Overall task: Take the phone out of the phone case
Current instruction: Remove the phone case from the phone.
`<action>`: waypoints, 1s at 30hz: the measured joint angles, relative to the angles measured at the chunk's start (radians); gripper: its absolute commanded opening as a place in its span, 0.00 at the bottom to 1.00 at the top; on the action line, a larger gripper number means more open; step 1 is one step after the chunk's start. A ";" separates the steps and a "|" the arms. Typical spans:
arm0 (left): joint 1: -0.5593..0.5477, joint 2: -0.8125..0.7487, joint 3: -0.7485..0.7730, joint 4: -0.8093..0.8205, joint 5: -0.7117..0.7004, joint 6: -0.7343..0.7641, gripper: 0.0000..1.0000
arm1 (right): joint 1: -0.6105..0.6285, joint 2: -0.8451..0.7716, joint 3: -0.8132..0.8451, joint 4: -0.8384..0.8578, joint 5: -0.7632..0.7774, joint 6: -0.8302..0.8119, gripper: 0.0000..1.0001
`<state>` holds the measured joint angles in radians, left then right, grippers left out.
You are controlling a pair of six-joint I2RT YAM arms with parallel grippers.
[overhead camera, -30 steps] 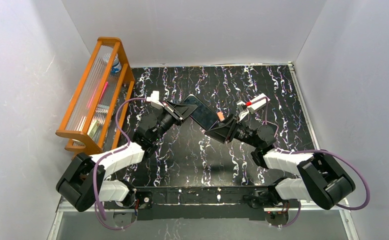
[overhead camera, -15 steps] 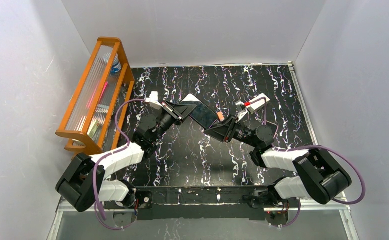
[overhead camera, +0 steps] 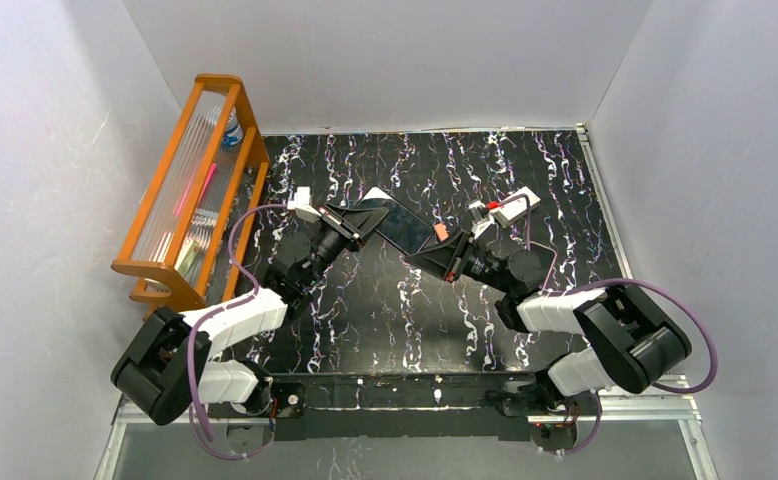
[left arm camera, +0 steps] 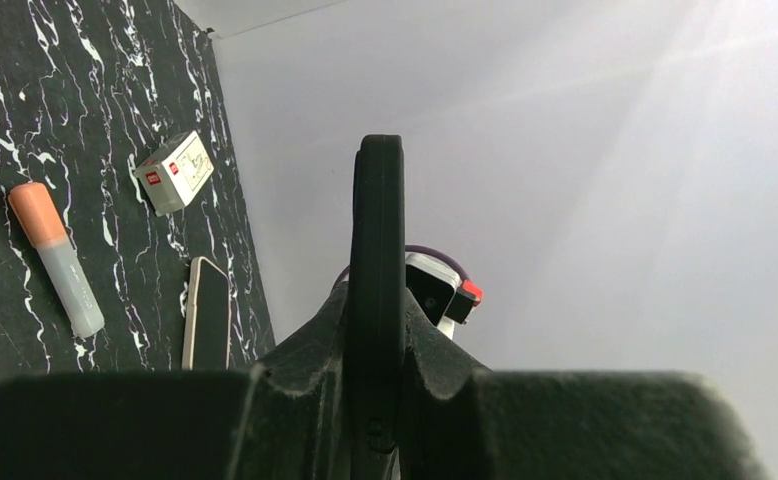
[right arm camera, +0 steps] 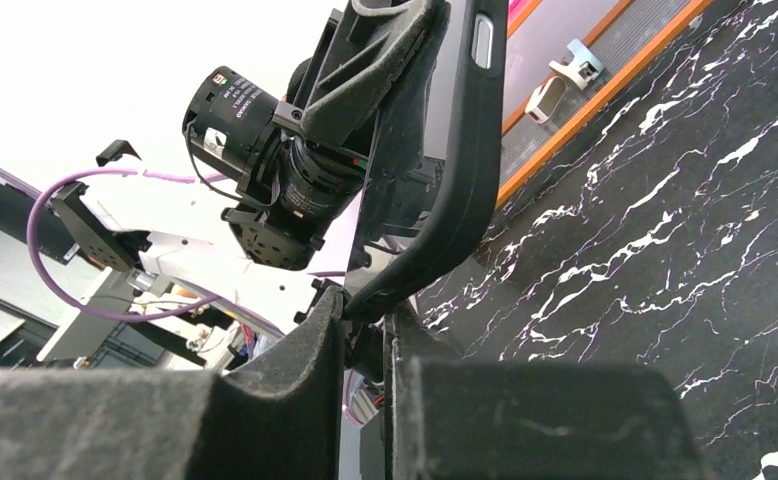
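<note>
The phone (overhead camera: 405,226), dark and glossy, sits in its black phone case (left arm camera: 378,220) and hangs above the mat between both arms. My left gripper (overhead camera: 357,222) is shut on the case's left end. In the left wrist view the case stands edge-on between the fingers (left arm camera: 315,340). My right gripper (overhead camera: 443,252) is shut on the opposite end. In the right wrist view its fingertips (right arm camera: 330,325) pinch the case's lower corner, and the case's edge (right arm camera: 465,150) curves upward with a side button showing. How far the phone sits in the case is hidden.
An orange rack (overhead camera: 190,190) with utensils stands at the left edge of the marbled mat (overhead camera: 565,180). In the left wrist view an orange-capped tube (left arm camera: 55,258), a small white box (left arm camera: 173,172) and a flat gold-rimmed slab (left arm camera: 207,312) lie on the mat. White walls enclose three sides.
My right gripper's jaws have closed onto the case's right end. The right arm's elbow swung slightly left. The left gripper kept its grip.
</note>
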<state>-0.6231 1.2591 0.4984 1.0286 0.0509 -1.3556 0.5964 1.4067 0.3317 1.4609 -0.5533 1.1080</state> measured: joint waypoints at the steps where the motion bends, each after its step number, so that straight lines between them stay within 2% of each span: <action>1: 0.000 -0.002 -0.006 0.005 -0.003 -0.007 0.00 | 0.002 0.001 0.000 0.001 0.000 0.000 0.04; 8: 0.000 -0.004 -0.034 0.011 -0.016 -0.077 0.00 | 0.002 0.004 0.005 -0.003 -0.030 -0.046 0.01; 13: 0.005 -0.004 -0.034 0.009 -0.018 -0.121 0.00 | -0.001 -0.005 0.038 -0.039 -0.076 -0.140 0.01; 20: 0.016 -0.003 -0.034 0.010 -0.011 -0.170 0.00 | -0.005 -0.047 0.104 -0.210 -0.153 -0.351 0.01; 28: 0.040 0.014 -0.014 -0.009 0.002 -0.157 0.00 | -0.004 -0.087 0.172 -0.465 -0.137 -0.578 0.01; 30: 0.056 0.014 -0.012 -0.012 0.028 -0.143 0.00 | 0.001 -0.093 0.177 -0.499 -0.124 -0.609 0.10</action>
<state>-0.5674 1.2728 0.4862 1.0168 0.0788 -1.4990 0.5972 1.3132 0.5087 0.9619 -0.6773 0.4988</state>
